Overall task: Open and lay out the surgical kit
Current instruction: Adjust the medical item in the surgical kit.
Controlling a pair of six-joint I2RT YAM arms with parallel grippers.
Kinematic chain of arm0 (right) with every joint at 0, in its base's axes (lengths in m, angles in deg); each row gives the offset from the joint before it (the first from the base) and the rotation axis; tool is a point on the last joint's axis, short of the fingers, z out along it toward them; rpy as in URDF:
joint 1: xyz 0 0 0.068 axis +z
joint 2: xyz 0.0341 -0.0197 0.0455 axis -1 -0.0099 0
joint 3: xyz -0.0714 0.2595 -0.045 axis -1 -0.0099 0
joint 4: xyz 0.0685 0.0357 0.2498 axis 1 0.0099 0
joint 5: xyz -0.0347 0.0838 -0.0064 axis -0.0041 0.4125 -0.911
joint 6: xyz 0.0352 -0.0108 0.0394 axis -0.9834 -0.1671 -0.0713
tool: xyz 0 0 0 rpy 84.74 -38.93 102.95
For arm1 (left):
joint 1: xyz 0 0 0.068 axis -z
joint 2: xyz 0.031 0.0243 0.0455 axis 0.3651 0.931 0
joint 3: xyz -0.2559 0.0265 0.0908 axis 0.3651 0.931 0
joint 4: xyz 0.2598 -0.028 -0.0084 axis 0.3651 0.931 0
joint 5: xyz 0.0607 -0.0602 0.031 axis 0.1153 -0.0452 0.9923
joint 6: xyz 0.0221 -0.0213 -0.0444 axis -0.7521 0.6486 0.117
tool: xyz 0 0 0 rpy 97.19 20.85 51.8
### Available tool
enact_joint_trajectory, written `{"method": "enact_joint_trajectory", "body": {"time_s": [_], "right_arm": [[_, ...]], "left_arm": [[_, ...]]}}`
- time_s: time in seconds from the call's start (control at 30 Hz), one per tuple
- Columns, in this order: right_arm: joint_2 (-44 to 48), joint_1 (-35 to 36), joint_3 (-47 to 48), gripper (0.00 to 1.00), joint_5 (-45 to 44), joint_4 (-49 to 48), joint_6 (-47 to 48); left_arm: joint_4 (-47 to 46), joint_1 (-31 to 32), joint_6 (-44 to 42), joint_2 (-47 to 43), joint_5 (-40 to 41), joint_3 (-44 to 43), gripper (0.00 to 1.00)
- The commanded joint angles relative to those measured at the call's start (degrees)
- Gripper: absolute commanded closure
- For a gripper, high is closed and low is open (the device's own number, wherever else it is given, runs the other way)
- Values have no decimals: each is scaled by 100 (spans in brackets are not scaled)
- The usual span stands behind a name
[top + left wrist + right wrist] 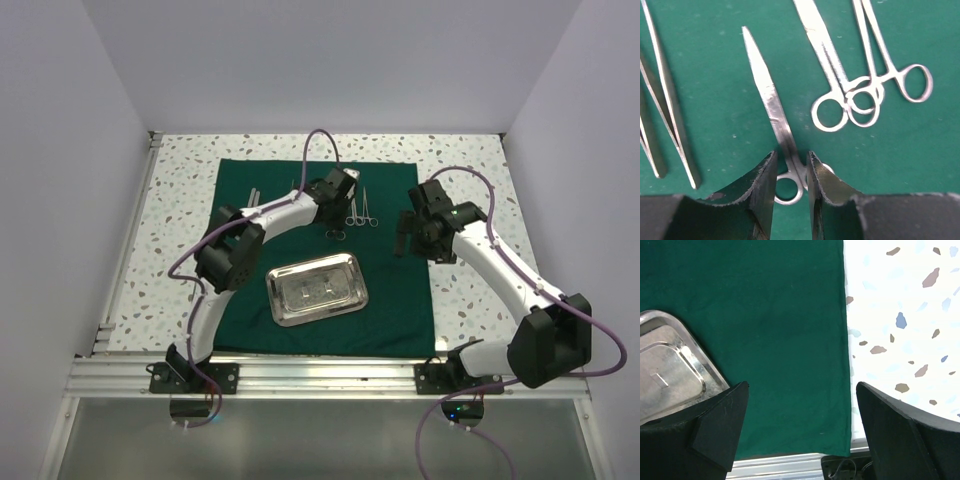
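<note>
Dark green drape [400,300] spread flat on the speckled counter [180,200], steel tray [317,288] on its near half. Along the far half, in a row: tweezers [670,110], scissors [765,85], two more ring-handled instruments [832,65]. Left claw [792,159] narrowly parted astride the scissors' shank just above the rings; gripping or not, cannot tell. Right claw [801,386] spread wide, holding nothing, above the drape's right edge.

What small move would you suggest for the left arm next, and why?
Probably ease the left gripper open and lift straight up: its fingers straddle the scissors, which seem to lie flat on the green cloth beside the other instruments, and the tray looks empty.
</note>
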Motion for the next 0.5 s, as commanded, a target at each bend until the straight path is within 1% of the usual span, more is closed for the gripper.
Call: {"method": "enact_joint_trajectory", "body": {"time_s": [0.0, 0.23, 0.3, 0.47], "right_arm": [[167, -32, 4, 8, -126, 42, -114], [79, -23, 74, 8, -126, 33, -105], [35, -32, 92, 8, -135, 16, -131], [-44, -32, 171, 8, -118, -10, -140]], "left_arm": [[136, -7, -4, 71, 367, -157, 67], [118, -15, 49, 203, 253, -209, 67], [214, -15, 58, 360, 209, -306, 67], [601, -7, 180, 853, 130, -692, 72]]}}
